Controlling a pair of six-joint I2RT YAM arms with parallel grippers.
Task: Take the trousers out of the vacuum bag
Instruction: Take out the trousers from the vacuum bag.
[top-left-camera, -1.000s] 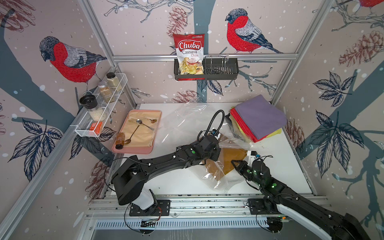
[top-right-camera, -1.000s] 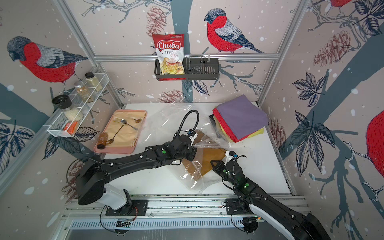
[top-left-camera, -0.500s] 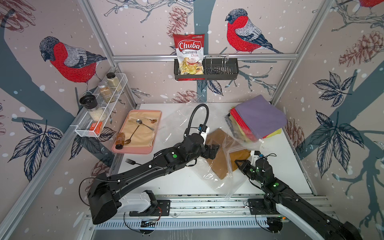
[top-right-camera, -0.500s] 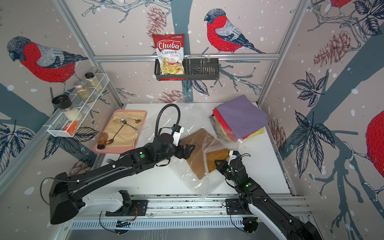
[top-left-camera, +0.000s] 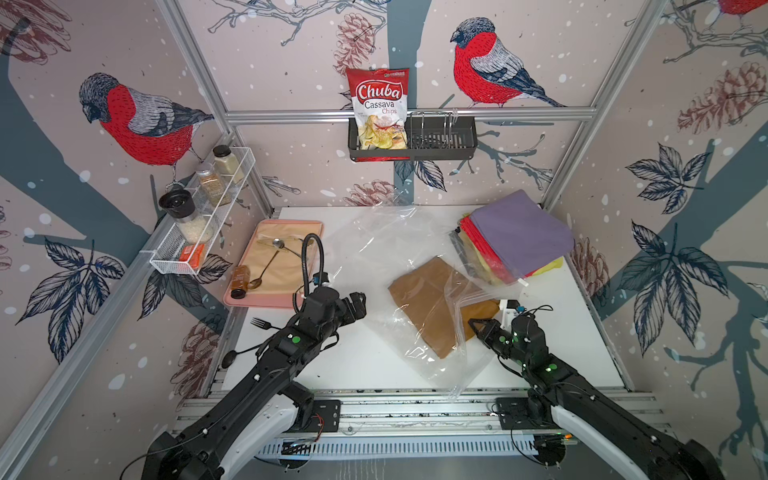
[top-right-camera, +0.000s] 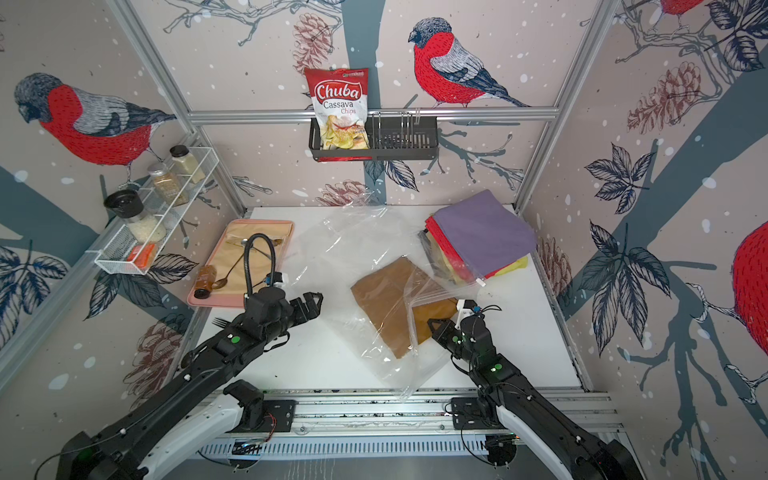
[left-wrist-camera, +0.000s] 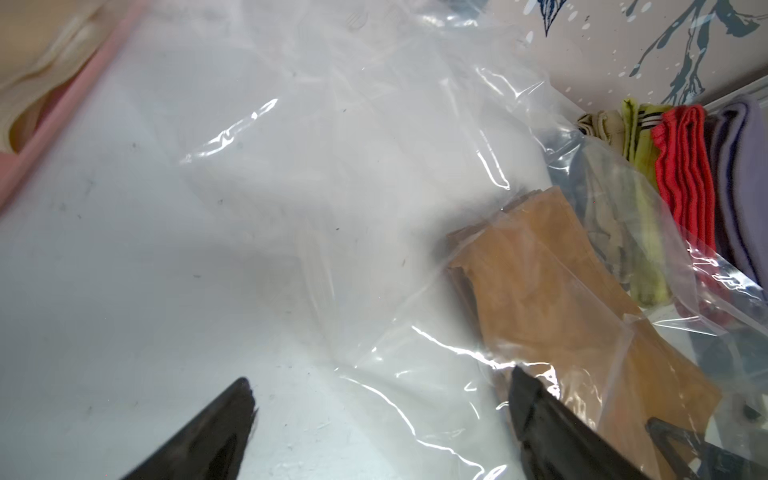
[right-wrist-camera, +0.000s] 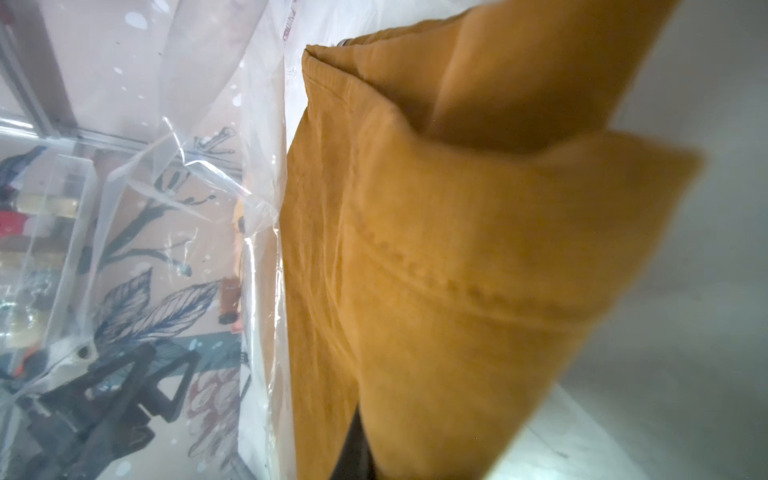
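While the right gripper (top-left-camera: 477, 325) is clamped on a corner of the mustard-brown trousers (top-left-camera: 428, 307), the left gripper (top-left-camera: 360, 305) hangs beside the vacuum bag (top-left-camera: 382, 249) with its jaws wide and empty, as both top views show. The gripped corner pokes out at the bag's mouth near the front of the table (top-left-camera: 374, 365). The rest of the garment lies flat inside the clear plastic, mid-table.

Farther out, in the far right corner, a stack (top-left-camera: 515, 245) of folded trousers sits outside the bag. The purple pair (top-left-camera: 523, 232) is on top, with the red pair (top-left-camera: 482, 249) and the yellow pair (top-left-camera: 555, 264) showing at the edges. A flap of the bag lies over the stack's near side.

The job looks nearly done. The mustard-brown pair seems to be the last one in the bag, and it has yet to be drawn clear of the plastic.

The left wrist view adds what the purple layer hides from above: the stack's folded edges, including a tan pair (left-wrist-camera: 598, 122) beside the yellow. It also shows the left fingers (left-wrist-camera: 224, 419) spread wide with nothing held between them. A black pair cannot be made out for certain.

The right wrist view alone shows the grip up close. A dark finger (right-wrist-camera: 353, 449) is pressed into seamed cloth, and the plastic lies beside that end, not around it.
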